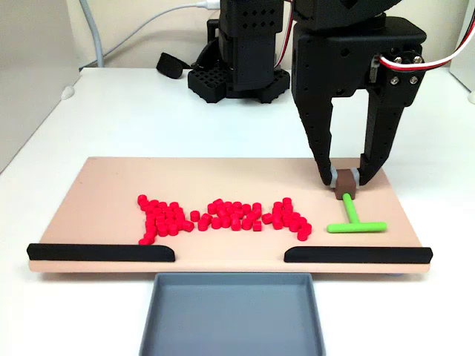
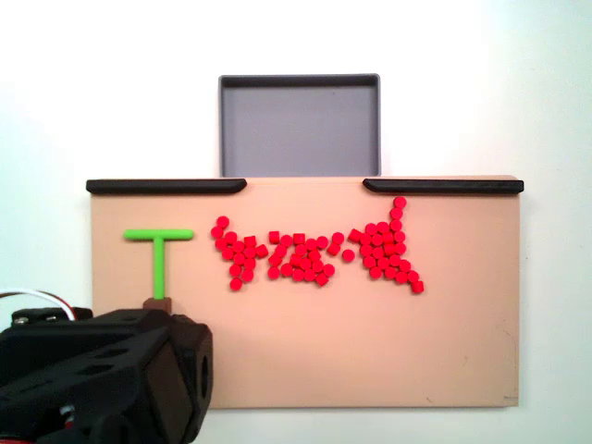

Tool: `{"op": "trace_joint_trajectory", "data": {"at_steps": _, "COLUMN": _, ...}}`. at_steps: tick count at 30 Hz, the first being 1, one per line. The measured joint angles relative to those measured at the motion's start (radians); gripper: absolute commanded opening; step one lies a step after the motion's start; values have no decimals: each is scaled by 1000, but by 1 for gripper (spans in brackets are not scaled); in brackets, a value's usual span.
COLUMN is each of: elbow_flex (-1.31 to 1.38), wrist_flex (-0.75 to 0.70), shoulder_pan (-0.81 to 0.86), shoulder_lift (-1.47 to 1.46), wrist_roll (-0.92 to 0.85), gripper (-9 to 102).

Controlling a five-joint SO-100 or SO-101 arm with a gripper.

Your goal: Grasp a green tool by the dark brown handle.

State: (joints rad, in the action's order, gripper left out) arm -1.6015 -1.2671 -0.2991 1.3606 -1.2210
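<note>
The green tool (image 1: 350, 216) lies flat on the right part of the peach board (image 1: 111, 178) in a fixed view, crossbar toward the front. Its dark brown handle (image 1: 346, 187) caps the far end of the stem. My black gripper (image 1: 346, 178) comes down from above, a fingertip pressed against each side of the handle, shut on it. In the other fixed view the green tool (image 2: 160, 264) sits at the board's left. There the arm's black body (image 2: 102, 379) covers most of the dark brown handle (image 2: 159, 303).
Many small red cylinders (image 1: 223, 216) are scattered in a band across the board's middle. Two long black strips (image 1: 100, 252) (image 1: 358, 254) line the front edge. A grey tray (image 1: 156, 319) sits in front of the gap between them. The arm base (image 1: 237, 74) stands behind the board.
</note>
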Motion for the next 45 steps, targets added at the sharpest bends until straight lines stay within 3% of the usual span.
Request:
{"op": "trace_joint_trajectory", "data": {"at_steps": 21, "elbow_flex": 0, "wrist_flex": -25, "shoulder_pan": 6, "shoulder_lift": 60, "wrist_roll": -11, "gripper": 0}}
{"op": "trace_joint_trajectory", "data": {"at_steps": 31, "elbow_flex": 0, "wrist_flex": -225, "shoulder_pan": 135, "shoulder_lift": 242, "wrist_roll": -229, "gripper": 0}}
{"op": "trace_joint_trajectory", "data": {"at_steps": 45, "elbow_flex": 0, "wrist_flex": -242, "shoulder_pan": 344, "shoulder_lift": 298, "wrist_roll": -377, "gripper": 0}}
